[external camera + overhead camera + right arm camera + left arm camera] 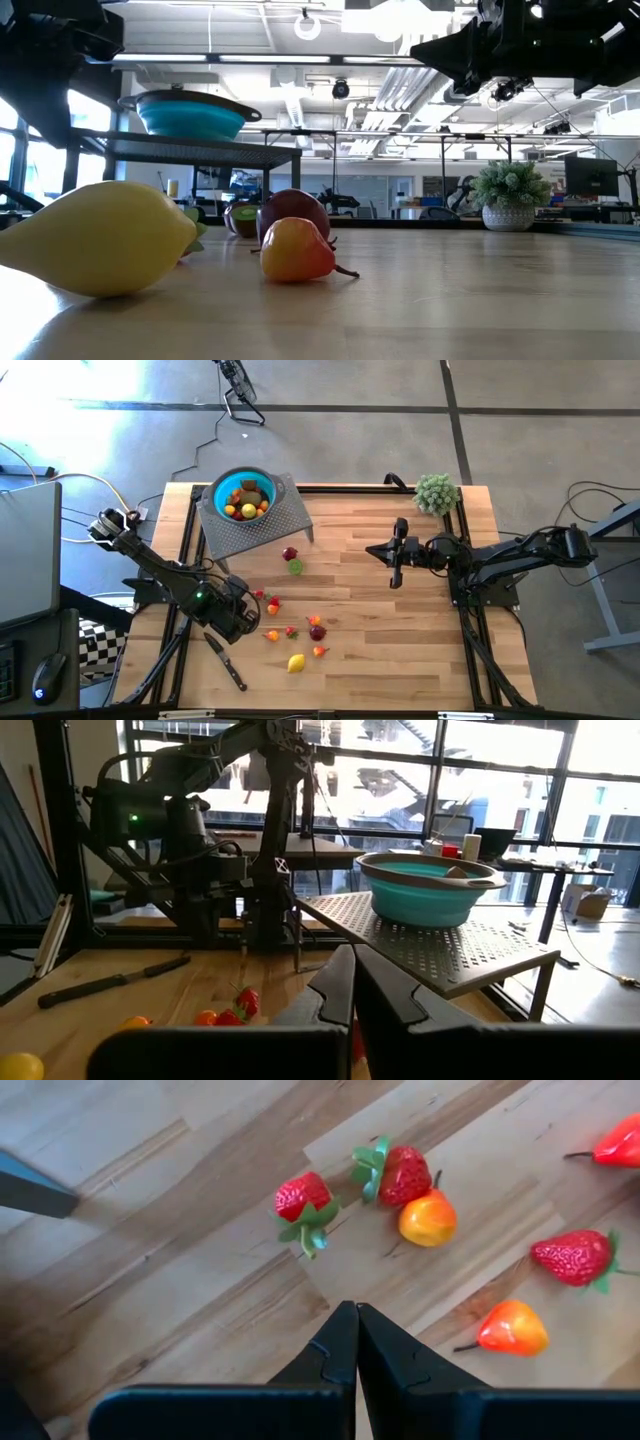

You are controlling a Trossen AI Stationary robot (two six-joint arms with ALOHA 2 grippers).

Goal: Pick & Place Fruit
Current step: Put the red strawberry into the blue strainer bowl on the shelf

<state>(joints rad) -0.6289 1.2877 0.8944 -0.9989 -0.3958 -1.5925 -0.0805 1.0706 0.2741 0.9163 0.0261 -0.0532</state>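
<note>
Step in hand, as I judge it: lining up a pick. The left gripper (355, 1312) hangs over the bench (400, 660) beside the loose fruit, jaws clenched tip to tip and empty. Next move calls for spreading them, then dropping onto one piece — the nearest strawberry (302, 1200) looks the easy target; another strawberry touches a small orange fruit, so that pair is awkward.

Fruit lies scattered mid-bench (295, 632), with a yellow lemon (296, 663) nearest the front edge and a maroon and a lime piece closer to the rack. More sits already in the teal bowl (222, 491) on the perforated rack (270, 525).

Around: black-handled knife (226, 662) just by the left arm — a snag risk. Plant ball (436, 492) at far corner. Right gripper (396, 576) waits over bare bench, jaws clenched, empty.
</note>
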